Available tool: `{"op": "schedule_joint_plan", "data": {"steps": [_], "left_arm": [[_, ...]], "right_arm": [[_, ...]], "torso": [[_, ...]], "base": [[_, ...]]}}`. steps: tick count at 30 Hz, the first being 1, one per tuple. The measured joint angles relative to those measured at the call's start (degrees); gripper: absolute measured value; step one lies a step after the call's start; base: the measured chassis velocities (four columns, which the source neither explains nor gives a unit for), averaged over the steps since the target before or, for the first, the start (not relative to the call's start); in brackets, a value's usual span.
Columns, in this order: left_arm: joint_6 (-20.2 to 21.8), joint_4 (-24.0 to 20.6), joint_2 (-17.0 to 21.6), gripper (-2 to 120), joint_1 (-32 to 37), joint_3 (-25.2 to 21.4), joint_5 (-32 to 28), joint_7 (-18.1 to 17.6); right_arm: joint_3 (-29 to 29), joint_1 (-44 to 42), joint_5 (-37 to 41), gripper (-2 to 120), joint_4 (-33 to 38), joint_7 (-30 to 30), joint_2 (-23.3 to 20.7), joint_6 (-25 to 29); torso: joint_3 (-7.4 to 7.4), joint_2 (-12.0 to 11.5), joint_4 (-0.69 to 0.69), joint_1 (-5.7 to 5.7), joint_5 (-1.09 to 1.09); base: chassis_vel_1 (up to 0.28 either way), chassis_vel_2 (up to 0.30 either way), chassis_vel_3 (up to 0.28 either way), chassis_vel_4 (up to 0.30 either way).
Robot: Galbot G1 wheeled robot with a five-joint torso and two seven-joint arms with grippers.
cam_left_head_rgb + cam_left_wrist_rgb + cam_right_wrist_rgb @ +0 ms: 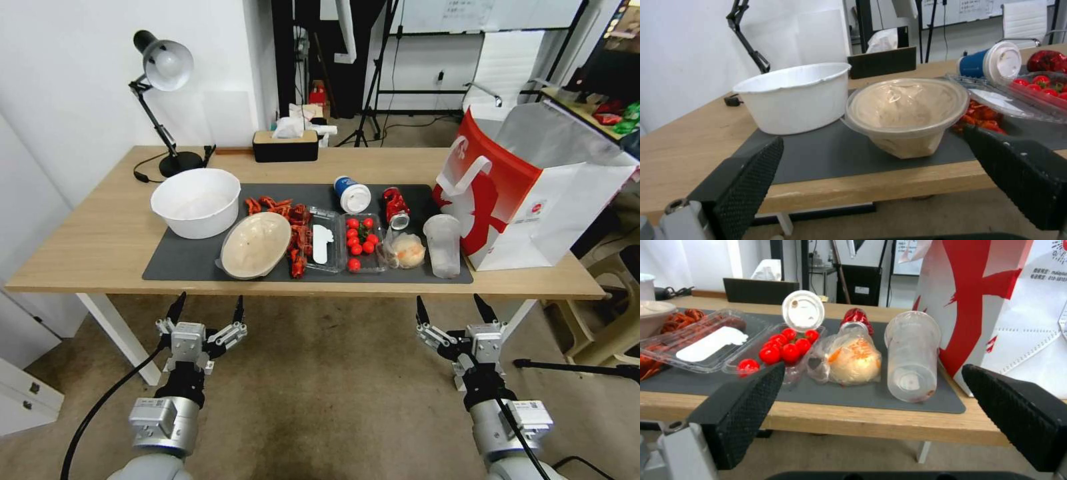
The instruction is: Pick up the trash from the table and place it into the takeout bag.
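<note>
Two claws, left claw (205, 311) and right claw (453, 310), hang with fingers spread before the surface (87, 240). Trash on the grey mat (173, 267): beige bowl (255, 244), wrapper (405, 251), clear cup (443, 244), touching the takeout bag (533, 200).

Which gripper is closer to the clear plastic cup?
Right. The right gripper hangs open off the table's near edge, almost straight in front of the clear plastic cup. The left gripper, also open, is far along that edge, facing the beige bowl.
</note>
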Motion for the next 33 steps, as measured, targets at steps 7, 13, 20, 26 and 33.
{"op": "schedule_joint_plan", "data": {"steps": [7, 13, 20, 26, 33], "left_arm": [[0.0, 0.0, 0.0, 100, 0.0, 0.0, 0.0, 0.0], [0.0, 0.0, 0.0, 100, 0.0, 0.0, 0.0, 0.0], [4.2, 0.75, -3.28, 100, -0.59, -1.58, -3.17, -4.56], [5.48, 1.2, -6.04, 100, 0.18, -2.82, -5.28, -7.02], [4.04, 0.69, -6.17, 100, 1.33, -2.88, -5.29, -7.1]], "right_arm": [[0.0, 0.0, 0.0, 100, 0.0, 0.0, 0.0, 0.0], [0.0, 0.0, 0.0, 100, 0.0, 0.0, 0.0, 0.0], [-0.24, 0.14, 0.56, 100, -0.03, -0.15, 0.06, -0.76], [-1.97, 1.35, 4.01, 100, -1.27, -1.74, 0.54, -7.99], [-2.21, 2.98, 9.98, 100, -1.72, -4.56, -0.02, -15.88]], "torso": [[0.0, 0.0, 0.0, 0.0, 0.0], [0.0, 0.0, 0.0, 0.0, 0.0], [0.0, 0.0, -0.01, 0.0, 0.02], [0.0, 0.0, 0.01, 0.0, 0.0], [0.0, 0.0, 0.0, 0.0, 0.01]], "base": [[0.0, 0.0, 0.0, 0.0], [0.0, 0.0, 0.0, 0.0], [0.0, 0.0, 0.0, 0.0], [0.0, 0.0, 0.0, 0.0], [0.0, 0.0, 0.0, 0.0]]}}
